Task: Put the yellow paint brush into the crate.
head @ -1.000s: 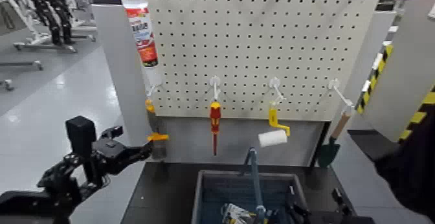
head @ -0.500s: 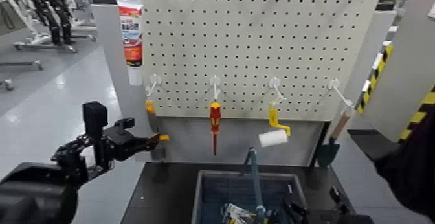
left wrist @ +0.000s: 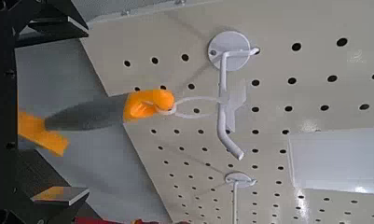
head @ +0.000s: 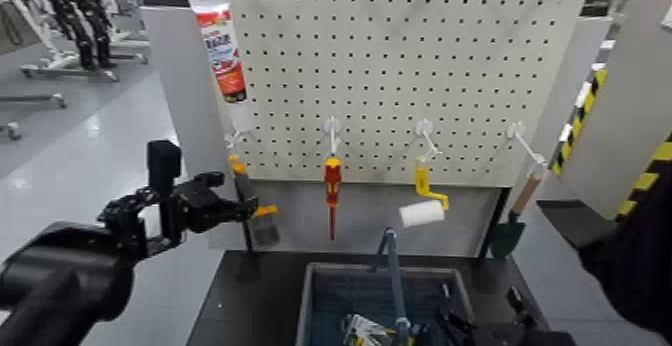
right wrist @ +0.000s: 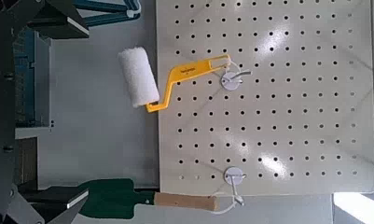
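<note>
Brush [head: 252,202] not gripped by left gripper [head: 243,210], loop seemingly still on hook [left wrist: 228,110]; pulling sideways risks snagging. Right gripper's opening: wide. Crate [head: 315,300] below.

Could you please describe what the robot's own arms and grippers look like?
The left arm is matte black, with a bulky rounded forearm shell and a boxy block at the wrist; the left gripper is black angular linkage. The right arm is plain black too.

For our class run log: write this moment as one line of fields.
left gripper: open near yellow paint brush, brush loop on pegboard hook | right gripper: open | crate: below, brush not inside
</note>
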### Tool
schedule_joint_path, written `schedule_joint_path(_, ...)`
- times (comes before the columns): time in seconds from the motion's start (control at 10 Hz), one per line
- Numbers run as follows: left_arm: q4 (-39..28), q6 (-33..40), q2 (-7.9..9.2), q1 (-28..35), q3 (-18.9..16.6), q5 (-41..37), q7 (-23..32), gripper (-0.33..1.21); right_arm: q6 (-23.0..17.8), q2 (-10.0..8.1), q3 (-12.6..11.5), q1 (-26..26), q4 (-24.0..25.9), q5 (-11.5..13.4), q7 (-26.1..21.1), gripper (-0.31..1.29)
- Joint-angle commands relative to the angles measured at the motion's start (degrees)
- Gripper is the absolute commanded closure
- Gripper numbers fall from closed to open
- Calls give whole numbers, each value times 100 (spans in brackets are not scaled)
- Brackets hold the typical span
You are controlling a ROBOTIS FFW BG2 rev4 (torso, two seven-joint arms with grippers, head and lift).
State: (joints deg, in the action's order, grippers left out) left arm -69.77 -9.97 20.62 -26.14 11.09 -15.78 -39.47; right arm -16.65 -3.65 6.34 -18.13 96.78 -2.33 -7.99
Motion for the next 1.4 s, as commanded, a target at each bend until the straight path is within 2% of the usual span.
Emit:
schedule_joint_path(0.1,420,83,-40,-322,262,-75,-123,12,-23,-22,34,29,-28,-22,-1,12)
schedule_joint_path(0.2,517,101,-58,-383,333,-101,-149,14,-40,-4,25,29,-28,-31,-1,12)
schedule_joint_path(0.3,552,83,-66,-410,350,-101,-149,23,-49,-4,25,29,-37,-31,-1,12)
schedule_joint_path(0.4,552,57,-75,-418,350,-84,-149,59,-49,-4,25,29,-37,-40,-1,12)
schedule_joint_path(0.5,543,22,-84,-418,341,-84,-132,85,-49,-4,17,29,-37,-40,-1,12)
schedule_joint_path(0.6,499,30,-84,-401,324,-84,-96,100,-49,-4,8,12,-37,-40,-1,12)
schedule_joint_path(0.9,253,13,-75,-278,280,-31,141,115,-58,-4,8,12,-37,-40,-1,12)
schedule_joint_path(1.4,-63,22,-75,-84,157,-40,158,115,-49,-4,17,12,-37,-57,-1,12)
